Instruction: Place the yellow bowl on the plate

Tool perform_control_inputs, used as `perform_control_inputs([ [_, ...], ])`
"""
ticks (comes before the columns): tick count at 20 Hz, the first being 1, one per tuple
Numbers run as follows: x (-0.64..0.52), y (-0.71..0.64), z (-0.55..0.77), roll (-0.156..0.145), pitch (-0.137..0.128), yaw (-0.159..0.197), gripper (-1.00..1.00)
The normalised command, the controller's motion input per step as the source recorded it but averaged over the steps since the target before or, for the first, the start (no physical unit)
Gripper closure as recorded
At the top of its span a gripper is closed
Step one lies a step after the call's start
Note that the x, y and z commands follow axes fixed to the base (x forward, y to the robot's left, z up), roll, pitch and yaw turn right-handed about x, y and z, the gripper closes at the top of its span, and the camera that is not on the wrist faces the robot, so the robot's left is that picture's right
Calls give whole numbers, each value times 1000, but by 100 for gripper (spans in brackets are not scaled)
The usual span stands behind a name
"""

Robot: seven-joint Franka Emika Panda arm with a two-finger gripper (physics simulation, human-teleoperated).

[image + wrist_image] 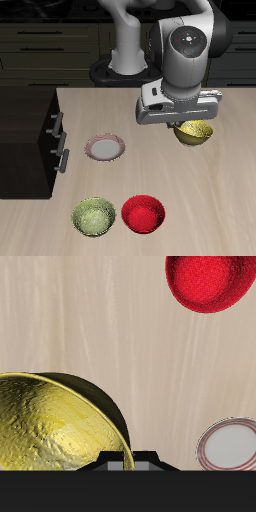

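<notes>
The yellow bowl [195, 133] is golden with a mottled glossy inside and hangs just under my gripper [187, 124], toward the back of the table. In the wrist view the yellow bowl [55, 426] fills much of the frame and is tilted. My gripper [128, 462] is shut on its rim and holds it a little above the table. The plate [106, 149], pale pinkish with a reddish-brown rim, lies flat on the table apart from the bowl, near the dark cabinet. It also shows in the wrist view [229, 446].
A red bowl [144, 214] and a duller yellow-green bowl [94, 217] stand side by side near the table's front edge. A dark cabinet with drawer handles [58, 140] stands at the table's side, beside the plate. The red bowl also shows in the wrist view [208, 281].
</notes>
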Motion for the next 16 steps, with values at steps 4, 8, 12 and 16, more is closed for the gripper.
perform_control_inputs([
  [4, -22, -140, -27, -32, -5, 10, 100],
  [8, -96, -197, 60, -31, -6, -16, 100],
  [12, -243, -324, 153, -30, -37, -1, 100],
  [16, -121, -327, 44, -53, -23, 7, 100],
])
